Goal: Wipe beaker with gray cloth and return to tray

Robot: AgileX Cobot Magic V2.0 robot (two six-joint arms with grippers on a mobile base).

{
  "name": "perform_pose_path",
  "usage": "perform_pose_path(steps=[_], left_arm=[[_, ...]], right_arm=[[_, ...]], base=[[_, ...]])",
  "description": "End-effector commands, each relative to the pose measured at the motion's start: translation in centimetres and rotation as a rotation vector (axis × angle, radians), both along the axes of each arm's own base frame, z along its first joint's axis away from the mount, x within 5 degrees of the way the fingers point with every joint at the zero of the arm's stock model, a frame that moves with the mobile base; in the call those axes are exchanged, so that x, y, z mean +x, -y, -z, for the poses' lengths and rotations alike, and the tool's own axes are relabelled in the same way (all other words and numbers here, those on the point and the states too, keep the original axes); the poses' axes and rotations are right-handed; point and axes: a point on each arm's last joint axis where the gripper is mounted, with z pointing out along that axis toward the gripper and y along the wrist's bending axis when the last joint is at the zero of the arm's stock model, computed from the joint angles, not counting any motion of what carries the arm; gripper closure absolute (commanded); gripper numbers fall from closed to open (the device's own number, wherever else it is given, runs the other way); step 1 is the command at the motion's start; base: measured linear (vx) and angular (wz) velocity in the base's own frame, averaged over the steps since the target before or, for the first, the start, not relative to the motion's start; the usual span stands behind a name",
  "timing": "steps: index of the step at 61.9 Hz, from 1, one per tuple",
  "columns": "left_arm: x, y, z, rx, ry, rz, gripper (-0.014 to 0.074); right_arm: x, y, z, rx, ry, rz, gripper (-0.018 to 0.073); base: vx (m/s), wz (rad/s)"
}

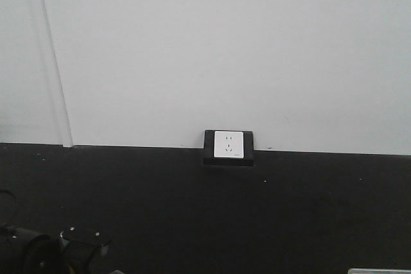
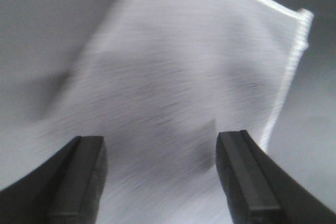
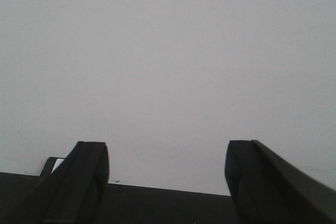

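Left end effector (image 2: 160, 145) spread above gray cloth (image 2: 173, 77), right end effector (image 3: 165, 148) spread toward wall (image 3: 168, 51), front view shows socket (image 1: 228, 144)

Flat, dim grey light in all views, no glare. Left wrist: cloth (image 2: 184, 77) streaked by motion blur, soft shadow patches at 9 and 5 o'clock. Front: grainy, table (image 1: 257, 222) near-black, detail lost. Right wrist: wall (image 3: 168, 51) evenly lit, soft.

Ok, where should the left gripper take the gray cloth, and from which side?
Probably the hemmed edge near its far corner, coming down from above. The gray cloth looks spread flat, so its middle offers little to pinch. The left gripper hangs open over it; the view is blurred.
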Motion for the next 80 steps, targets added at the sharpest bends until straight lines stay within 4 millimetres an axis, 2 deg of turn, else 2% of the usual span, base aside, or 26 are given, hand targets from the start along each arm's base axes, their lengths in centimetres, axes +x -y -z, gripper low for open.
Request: perform_pose_path(steps=[1, 6, 7, 9, 13, 14, 23, 26, 30, 37, 38, 47, 54, 59, 72, 80], left_arm=[[0.8, 0.7, -1.4, -0.032, 0.092, 0.011, 0.0139], [1.0, 0.7, -1.2, -0.032, 0.095, 0.012, 0.0268], [1.0, 0.7, -1.2, -0.028, 0.097, 0.015, 0.0331], [1.0, 0.7, -1.3, -0.024, 0.101, 0.020, 0.0383], [0.9, 0.6, -1.6, -0.008, 0.118, 0.037, 0.0547], [0.8, 0.4, -2.5, -0.002, 0.155, 0.053, 0.0605], [0.4, 0.1, -6.1, -0.036, 0.307, 0.061, 0.0603], [0.0, 0.0, -7.7, -0.059, 0.372, 0.057, 0.0603], [-1.1, -0.4, -10.9, -0.104, 0.486, 0.045, 0.0601], [-3.0, -1.2, -14.8, -0.155, 0.627, 0.039, 0.0601], [-3.6, -1.4, -15.8, -0.168, 0.665, 0.037, 0.0601], [-6.4, -2.5, -19.5, -0.217, 0.802, 0.032, 0.0598], [-7.7, -3.0, -20.8, -0.229, 0.859, 0.034, 0.0599], [-8.1, -3.3, -21.2, -0.214, 0.878, 0.042, 0.0599], [-8.3, -3.4, -21.2, -0.199, 0.875, 0.048, 0.0599], [-8.3, -3.4, -21.3, -0.204, 0.884, 0.047, 0.0599]], right_arm=[[-0.1, 0.1, -1.7, -0.024, 0.098, 0.013, 0.0044], [-0.1, 0.1, -1.4, -0.023, 0.073, 0.012, 0.0044], [-0.1, 0.1, -1.4, -0.023, 0.065, 0.011, 0.0044], [-0.1, 0.1, -1.3, -0.023, 0.046, 0.010, 0.0044], [-0.1, 0.1, -1.1, -0.017, -0.010, 0.005, 0.0044], [-0.1, 0.0, -1.2, -0.005, -0.067, 0.000, 0.0044], [0.8, 0.1, -1.7, 0.082, -0.284, 0.009, 0.0048], [1.5, 0.3, -1.7, 0.125, -0.375, 0.034, 0.0048], [2.6, 0.9, -1.8, 0.158, -0.507, 0.108, 0.0048], [5.3, 2.1, 0.0, 0.130, -0.756, 0.245, 0.0048], [5.8, 2.2, 0.6, 0.116, -0.807, 0.263, 0.0048], [9.7, 2.7, 4.8, 0.068, -1.066, 0.304, 0.0048], [12.3, 2.7, 7.8, 0.042, -1.186, 0.293, 0.0048], [13.5, 3.6, 9.4, 0.069, -1.236, 0.311, 0.0048], [14.8, 5.7, 11.7, 0.272, -1.278, 0.240, 0.0048], [15.6, 6.1, 13.1, 0.344, -1.304, 0.188, 0.0048]], base=[[0.00, 0.00], [0.00, 0.00], [0.00, 0.00], [0.00, 0.00], [0.00, 0.00], [0.00, 0.00], [0.00, 0.00], [0.00, 0.00], [0.00, 0.00], [0.00, 0.00], [0.00, 0.00], [0.00, 0.00], [0.00, 0.00], [0.00, 0.00], [0.00, 0.00], [0.00, 0.00]])
